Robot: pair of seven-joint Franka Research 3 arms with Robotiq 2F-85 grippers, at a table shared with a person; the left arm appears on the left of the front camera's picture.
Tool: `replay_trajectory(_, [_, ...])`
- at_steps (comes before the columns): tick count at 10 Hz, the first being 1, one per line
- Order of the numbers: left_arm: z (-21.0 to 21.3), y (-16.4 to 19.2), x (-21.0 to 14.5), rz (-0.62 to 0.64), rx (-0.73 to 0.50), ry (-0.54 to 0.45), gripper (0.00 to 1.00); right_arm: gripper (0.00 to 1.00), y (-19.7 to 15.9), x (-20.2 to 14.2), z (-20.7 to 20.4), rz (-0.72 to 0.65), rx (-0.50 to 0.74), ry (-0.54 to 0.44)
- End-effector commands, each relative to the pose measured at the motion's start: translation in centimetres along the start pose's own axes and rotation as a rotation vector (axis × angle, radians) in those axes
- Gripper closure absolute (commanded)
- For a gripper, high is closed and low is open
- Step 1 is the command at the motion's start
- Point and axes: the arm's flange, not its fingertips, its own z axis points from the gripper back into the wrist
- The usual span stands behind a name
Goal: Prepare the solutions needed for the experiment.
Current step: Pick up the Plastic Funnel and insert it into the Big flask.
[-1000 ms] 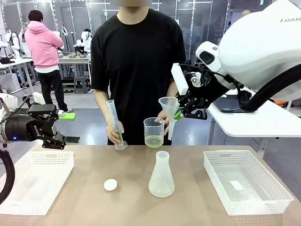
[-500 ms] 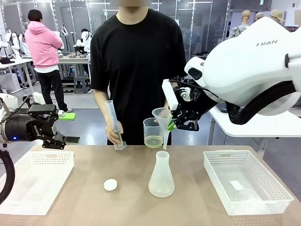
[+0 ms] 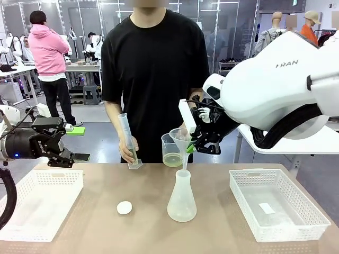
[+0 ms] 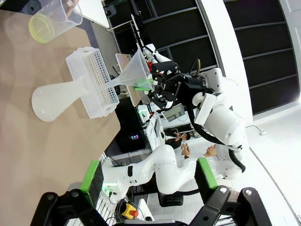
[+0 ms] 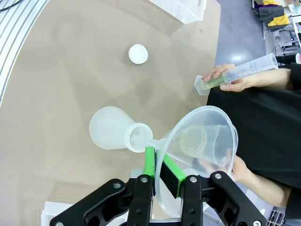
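Centre frame: right gripper (image 3: 192,144) clamped on funnel (image 3: 180,136) rim, stem at flask (image 3: 181,198) mouth. Left edge: left gripper (image 3: 82,144) gaping, empty. Behind, beaker (image 3: 170,144) holds yellow-green liquid (image 3: 172,158).

Table (image 3: 106,233): tan top, lower half of frame.
Floor (image 3: 95,140): grey-blue, smooth, mid left beyond the table.
Side table (image 3: 302,138): white top, white leg, right of frame.
Partitions (image 3: 233,26): glass in dark frames, across the top.
Workbench (image 3: 85,67): upper left, small items on it; stool (image 3: 91,94) beneath.
Desk (image 3: 15,71): white, far left edge.
Person in pink hoodie (image 3: 48,50): standing upper left, back turned.
Light: even, indoor.
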Motion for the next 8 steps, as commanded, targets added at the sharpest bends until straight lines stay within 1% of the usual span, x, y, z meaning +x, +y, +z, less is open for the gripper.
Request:
replay_trajectory(1, [0.0,-0.2,0.0,0.004,-0.01,0.006,0.0,0.93,0.5,0.0,-1.3,-0.005,-0.026,-0.01])
replay_trajectory(5, [0.0,-0.2,0.0,0.004,-0.01,0.006,0.0,0.93,0.5,-0.2,-2.4,-0.013,-0.05,-0.012])
replay_trajectory(8, [0.0,-0.2,0.0,0.004,-0.01,0.006,0.0,0.93,0.8,-0.2,-3.3,-0.022,-0.025,-0.002])
